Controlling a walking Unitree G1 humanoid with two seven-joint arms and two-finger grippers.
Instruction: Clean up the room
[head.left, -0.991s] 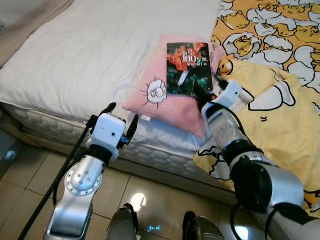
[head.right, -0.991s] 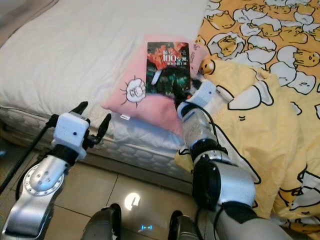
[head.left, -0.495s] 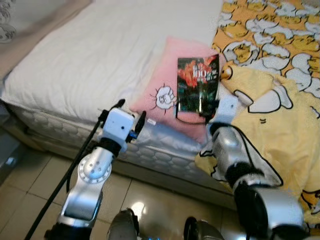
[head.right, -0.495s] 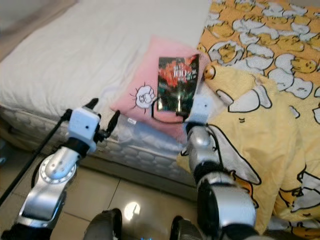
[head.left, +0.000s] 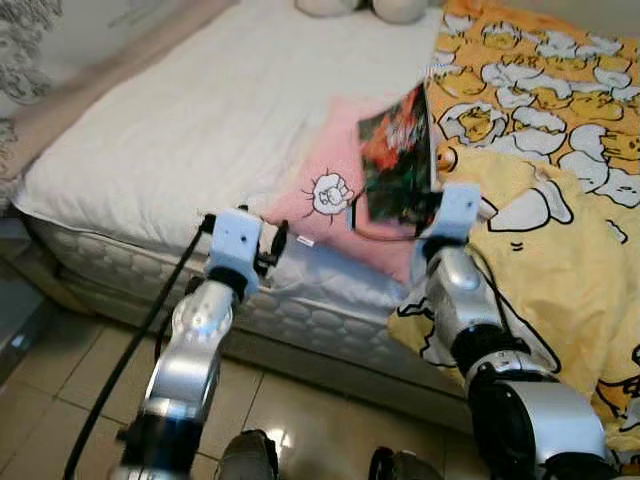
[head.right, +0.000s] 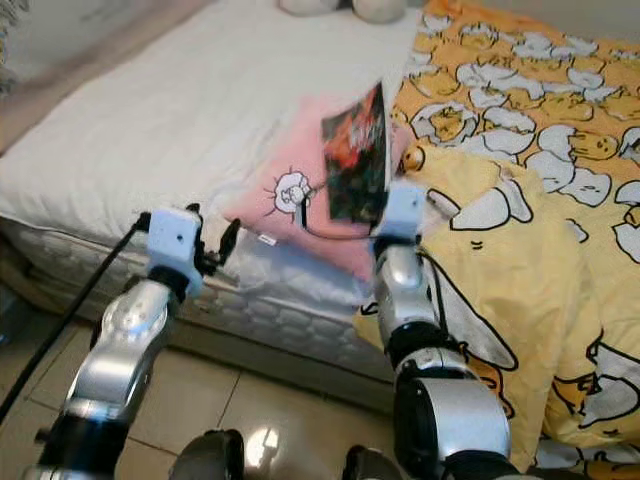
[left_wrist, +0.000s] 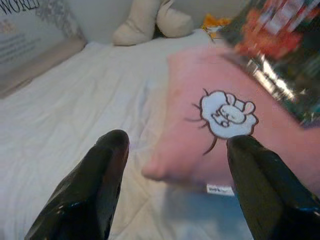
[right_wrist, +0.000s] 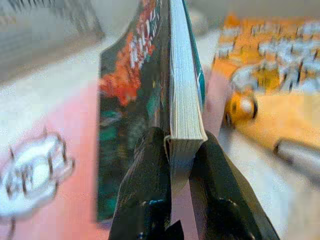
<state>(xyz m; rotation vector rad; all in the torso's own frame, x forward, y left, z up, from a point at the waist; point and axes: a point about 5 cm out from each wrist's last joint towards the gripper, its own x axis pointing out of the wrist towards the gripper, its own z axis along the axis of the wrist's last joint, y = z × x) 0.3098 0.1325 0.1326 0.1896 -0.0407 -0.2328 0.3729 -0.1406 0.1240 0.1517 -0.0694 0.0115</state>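
Pinched in our right gripper (right_wrist: 179, 150), the book (head.left: 396, 155) tilts above the pink pillow (head.left: 325, 185); next, probably, we carry it off. Our left gripper (left_wrist: 175, 185) hangs spread.

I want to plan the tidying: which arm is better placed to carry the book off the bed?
The right. The right gripper is shut on the book, tilted up above the pink pillow. The left gripper is open, holding nothing, at the mattress edge.
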